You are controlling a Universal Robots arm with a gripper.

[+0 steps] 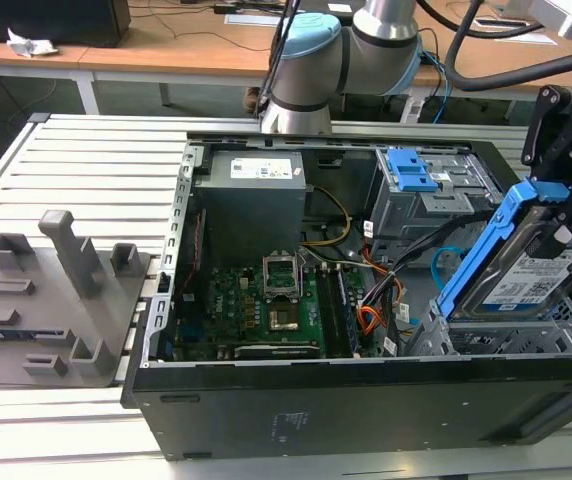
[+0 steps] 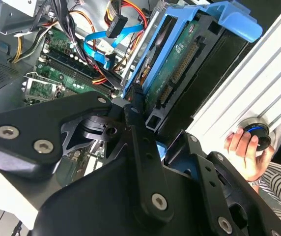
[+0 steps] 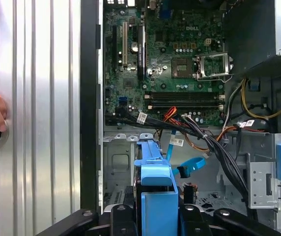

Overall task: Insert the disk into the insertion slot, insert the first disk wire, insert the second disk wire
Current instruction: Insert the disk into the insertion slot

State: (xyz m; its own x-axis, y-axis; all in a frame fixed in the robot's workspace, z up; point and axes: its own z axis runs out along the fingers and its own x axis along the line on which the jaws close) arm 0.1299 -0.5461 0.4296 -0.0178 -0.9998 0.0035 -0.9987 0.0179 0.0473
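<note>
Gripper (image 1: 568,215): clamped on the disk (image 1: 526,285) by its blue carrier (image 1: 486,250). Disk tilted, at 3 o'clock of the motherboard (image 1: 256,300) in the exterior view, lower end at the insertion slot (image 1: 506,338). Square the disk to the bay mouth, feed without twisting, and mind the loose cables (image 3: 204,135) beside it. Arm (image 1: 366,40): reaching over the case (image 1: 366,400) from 12 o'clock, wrist pitched down.
</note>
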